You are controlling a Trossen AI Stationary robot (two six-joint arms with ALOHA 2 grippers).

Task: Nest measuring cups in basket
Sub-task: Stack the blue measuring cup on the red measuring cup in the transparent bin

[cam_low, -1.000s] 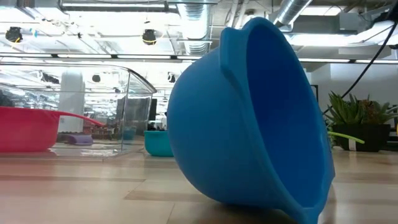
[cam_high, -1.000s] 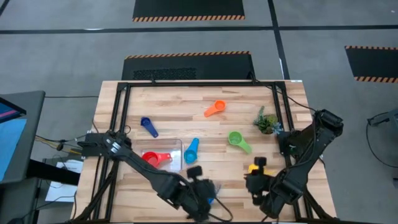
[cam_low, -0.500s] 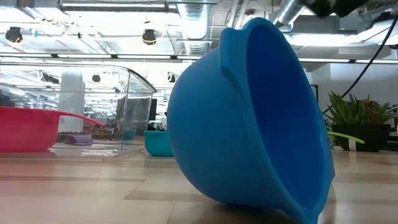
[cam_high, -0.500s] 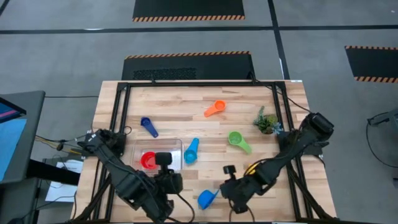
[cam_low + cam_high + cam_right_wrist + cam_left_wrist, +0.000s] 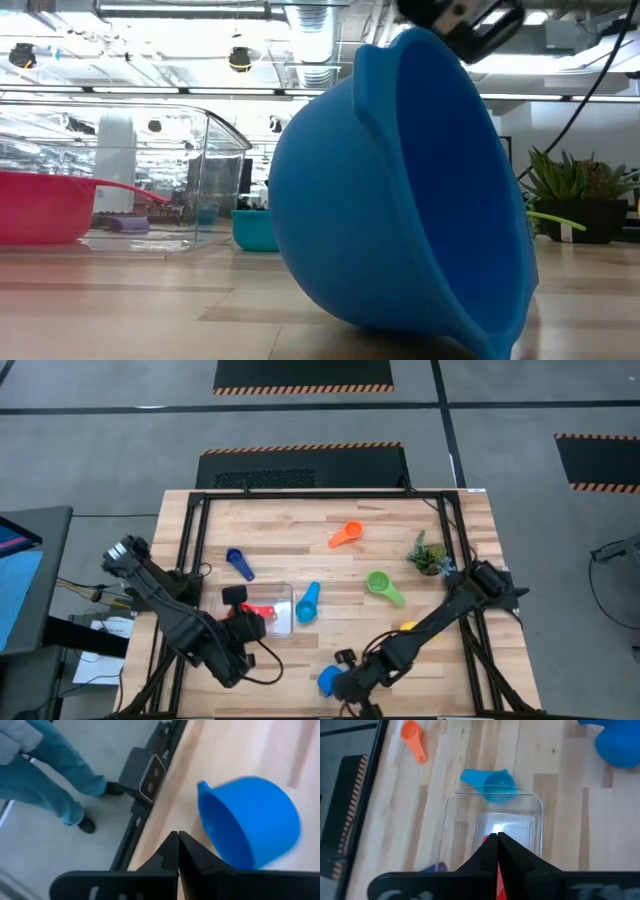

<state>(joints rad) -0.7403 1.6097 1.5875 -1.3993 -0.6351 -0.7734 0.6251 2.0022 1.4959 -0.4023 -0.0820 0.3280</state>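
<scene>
The large blue measuring cup (image 5: 328,680) lies tipped on its side near the table's near edge and fills the low view (image 5: 400,190). My right gripper (image 5: 345,660) is shut just beside and above it (image 5: 178,836), its tip showing over the cup's top (image 5: 460,20). My left gripper (image 5: 235,600) is shut over the clear basket (image 5: 291,610), where a red cup (image 5: 262,610) lies inside. The teal cup (image 5: 307,602), green cup (image 5: 380,585), orange cup (image 5: 345,535), dark-blue cup (image 5: 238,563) and half-hidden yellow cup (image 5: 408,626) rest on the wood.
A small potted plant (image 5: 430,555) stands by the right frame rail. The teal cup (image 5: 492,785) sits just outside the basket's right wall. A person's legs (image 5: 45,770) stand on the floor beyond the table's near edge. Bare wood lies at the table's middle.
My left gripper has drawn back from the large blue cup, toward the table's left and far side, and now stands over the basket. My right gripper has travelled left along the near edge, away from the yellow cup, up to the blue cup. The blue cup has stayed put.
</scene>
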